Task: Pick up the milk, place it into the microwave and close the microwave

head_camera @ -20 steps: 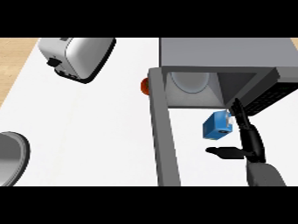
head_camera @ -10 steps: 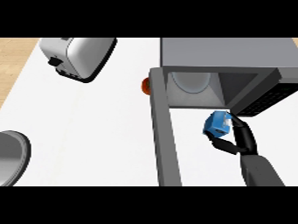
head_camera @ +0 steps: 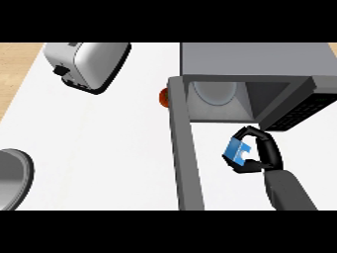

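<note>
I am holding the small blue milk carton with my right hand curled round it, just before the open grey microwave, aiming to keep it level going inside.

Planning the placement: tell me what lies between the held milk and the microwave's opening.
Nothing: in the head view, only bare counter separates the milk from the microwave.

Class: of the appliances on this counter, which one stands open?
The microwave at the back right: its door is swung out, showing the cavity. The toaster has no door.
</note>
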Action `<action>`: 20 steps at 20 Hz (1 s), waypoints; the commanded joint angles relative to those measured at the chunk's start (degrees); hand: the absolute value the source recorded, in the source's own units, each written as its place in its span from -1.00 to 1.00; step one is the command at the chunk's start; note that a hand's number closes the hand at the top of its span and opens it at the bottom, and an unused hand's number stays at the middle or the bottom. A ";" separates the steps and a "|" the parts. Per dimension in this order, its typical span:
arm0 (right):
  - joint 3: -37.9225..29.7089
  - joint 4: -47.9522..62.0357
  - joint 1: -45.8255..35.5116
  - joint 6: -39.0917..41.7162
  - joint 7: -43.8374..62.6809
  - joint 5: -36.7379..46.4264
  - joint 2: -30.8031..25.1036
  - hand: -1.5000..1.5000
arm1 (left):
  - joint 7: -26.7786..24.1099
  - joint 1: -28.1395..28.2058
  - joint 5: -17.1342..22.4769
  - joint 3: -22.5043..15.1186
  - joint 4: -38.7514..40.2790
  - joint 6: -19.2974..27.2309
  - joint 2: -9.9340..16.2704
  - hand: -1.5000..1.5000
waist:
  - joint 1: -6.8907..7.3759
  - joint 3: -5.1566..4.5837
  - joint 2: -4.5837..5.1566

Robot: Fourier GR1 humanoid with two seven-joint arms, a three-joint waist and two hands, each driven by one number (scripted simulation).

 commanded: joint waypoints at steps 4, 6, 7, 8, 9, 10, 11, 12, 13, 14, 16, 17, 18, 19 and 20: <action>-2.19 4.75 -3.09 2.53 -4.04 -1.35 -3.46 1.00 | -2.13 -0.53 0.11 -1.44 -0.85 -0.81 -1.35 -1.00 | 0.13 0.06 0.21; -2.40 2.78 -2.11 6.42 -3.28 -2.52 -5.53 1.00 | -0.82 -0.57 4.64 2.69 0.33 -2.94 0.13 -1.00 | -0.07 0.04 0.10; -2.57 3.73 -2.76 8.29 -2.83 -3.42 -4.36 1.00 | 0.49 0.85 4.62 0.40 -3.27 -1.38 -1.35 -1.00 | 0.10 0.06 0.13; -2.16 2.96 -0.39 11.04 -6.15 -3.53 -5.40 1.00 | 2.54 -0.11 5.19 1.46 -4.21 -0.19 -0.11 -1.00 | -0.10 0.08 0.12; -1.95 0.35 -0.42 12.10 -2.75 -4.11 -6.30 1.00 | -1.18 0.99 3.94 1.44 -1.85 -1.97 -1.35 -1.00 | -0.24 0.02 -0.03; -1.50 -0.39 0.41 13.11 -3.24 -4.57 -4.80 1.00 | 1.37 2.18 4.28 1.19 -5.60 -0.73 -1.36 -1.00 | -0.24 0.03 -0.07; -0.61 -1.35 0.80 13.21 -3.38 -4.19 -4.20 1.00 | -1.24 3.88 3.34 -1.82 -4.93 0.07 -1.36 -1.00 | -0.12 0.02 -0.11; 1.04 -5.28 1.93 11.24 0.18 -4.02 -0.96 1.00 | -3.88 2.91 3.48 1.76 -0.93 -2.43 -1.37 -1.00 | -0.49 -0.05 -0.28; 2.05 -9.80 3.21 13.02 2.76 -4.51 -1.42 1.00 | -3.10 3.74 2.35 -0.69 -0.59 -2.24 -1.37 -1.00 | -0.94 -0.09 -0.40; 1.89 -10.08 0.54 8.35 4.10 -4.06 0.15 1.00 | -0.38 -0.73 4.07 1.92 -0.66 -0.28 0.16 -1.00 | -0.76 -0.03 -0.15; 2.72 -17.53 2.49 8.18 8.55 -4.52 -0.75 1.00 | -1.54 2.94 4.00 2.40 -1.79 -2.47 -1.35 -1.00 | -0.78 -0.06 -0.32; 3.90 -17.87 3.90 6.09 8.21 -3.22 0.72 1.00 | -1.64 3.33 5.20 3.32 -1.85 -3.04 -1.36 -1.00 | -0.54 -0.03 -0.21; 4.57 -22.12 3.46 4.70 12.43 -3.57 2.41 1.00 | -1.58 -1.50 2.12 2.80 1.28 -1.07 -0.50 -1.00 | -1.07 -0.06 -0.23; 4.58 -23.39 4.67 5.20 14.39 -3.95 2.01 1.00 | 3.04 -2.57 7.07 5.04 -0.61 1.36 3.38 -1.00 | -0.92 -0.03 -0.16; 3.10 -21.67 0.56 4.26 15.19 -4.05 0.59 1.00 | 2.54 1.19 8.34 5.48 -1.61 -1.53 1.90 -1.00 | -0.38 -0.01 -0.12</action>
